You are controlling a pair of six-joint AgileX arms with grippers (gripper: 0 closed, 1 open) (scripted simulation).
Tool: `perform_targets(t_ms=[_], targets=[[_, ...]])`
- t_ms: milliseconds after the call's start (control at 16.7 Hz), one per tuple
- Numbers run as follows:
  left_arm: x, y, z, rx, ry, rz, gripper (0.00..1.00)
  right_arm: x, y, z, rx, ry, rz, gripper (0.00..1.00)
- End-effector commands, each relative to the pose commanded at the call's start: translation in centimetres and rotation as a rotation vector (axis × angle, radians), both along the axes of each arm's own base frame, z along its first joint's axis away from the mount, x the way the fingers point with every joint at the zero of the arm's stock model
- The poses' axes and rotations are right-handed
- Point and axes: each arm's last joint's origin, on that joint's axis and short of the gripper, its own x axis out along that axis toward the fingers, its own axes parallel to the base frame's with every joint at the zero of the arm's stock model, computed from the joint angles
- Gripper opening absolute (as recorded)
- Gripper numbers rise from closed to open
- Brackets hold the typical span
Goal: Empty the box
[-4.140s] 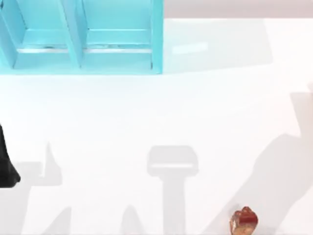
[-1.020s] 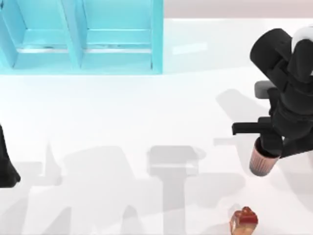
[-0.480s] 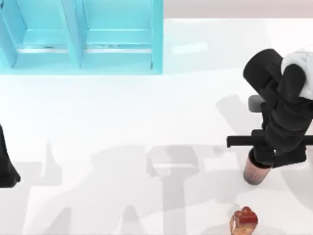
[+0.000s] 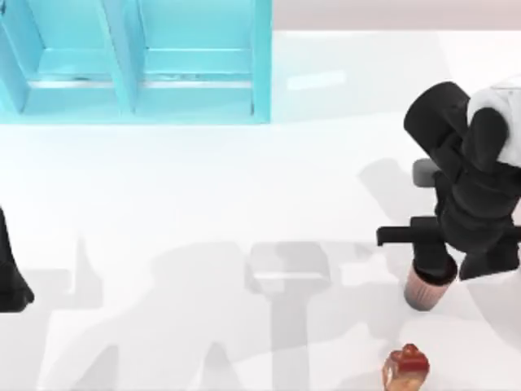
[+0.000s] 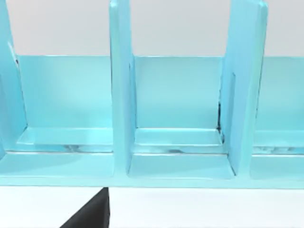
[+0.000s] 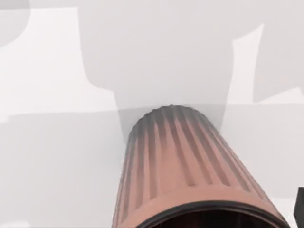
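**Item 1, nearest: small red-brown object** [image 4: 407, 366]. It is lying on the tabletop [image 4: 203, 179] at about 5 o'clock, close to the near edge. It is sitting near the cup, at the cup's 6 o'clock, without touching it.

**Item 2: ribbed pink cup** [image 4: 421, 292]. This is standing at about 4 o'clock on the tabletop, well apart from the box. Its base is on the surface. In the right wrist view the cup [image 6: 180, 166] is showing a dark rim and fluted, tapering walls.
- Handling, as judged: it is looking light, thin-walled and stiff. The ribs are offering some grip, while hard squeezing is risking a crushed wall.
- Best hold: across the rim band, where the wall is widest and stiffest.

**Item 3: right gripper** [image 4: 431, 265]. It is hanging directly over the cup's mouth, and its fingers are open, not clasping the cup.

**Item 4: left arm** [image 4: 8, 277]. It is sitting parked at 9 o'clock, at the tabletop's left edge.

**Item 5, farthest: blue box** [image 4: 260, 65]. It is occupying 11 o'clock. In the left wrist view the box [image 5: 121, 95] is showing upright dividers, and the compartments in view are holding nothing.

**Change against earlier record:**
- Four seconds back the right arm and cup were absent from the tabletop.
- One second back the cup was riding slightly farther toward 3 o'clock.
- It is now sitting marginally nearer the small object.
- The small object, box and left arm are remaining where they were.
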Motion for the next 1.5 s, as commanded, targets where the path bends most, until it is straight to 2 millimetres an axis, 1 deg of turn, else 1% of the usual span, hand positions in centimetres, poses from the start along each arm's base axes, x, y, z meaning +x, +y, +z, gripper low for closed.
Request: perform_targets(t_ms=[300, 360, 840, 960, 1080, 1380, 1500], targets=[[0.0, 0.0, 0.0, 0.0, 0.0, 0.0, 1.0, 0.0, 0.0, 0.0, 0.0, 0.0, 0.0, 0.98], [0.0, 0.0, 0.0, 0.0, 0.0, 0.0, 1.0, 0.0, 0.0, 0.0, 0.0, 0.0, 0.0, 1.0], [0.0, 0.0, 0.0, 0.0, 0.0, 0.0, 1.0, 0.0, 0.0, 0.0, 0.0, 0.0, -0.001, 1.0], [0.0, 0.0, 0.0, 0.0, 0.0, 0.0, 1.0, 0.2, 0.0, 0.4, 0.0, -0.002, -0.002, 1.0], [0.0, 0.0, 0.0, 0.0, 0.0, 0.0, 1.0, 0.4, 0.2, 2.0, 0.001, -0.004, -0.001, 1.0], [0.0, 0.0, 0.0, 0.0, 0.0, 0.0, 1.0, 0.3, 0.1, 7.8, -0.008, 0.016, -0.002, 1.0], [0.0, 0.0, 0.0, 0.0, 0.0, 0.0, 1.0, 0.1, 0.0, 9.5, -0.002, 0.005, -0.002, 1.0]])
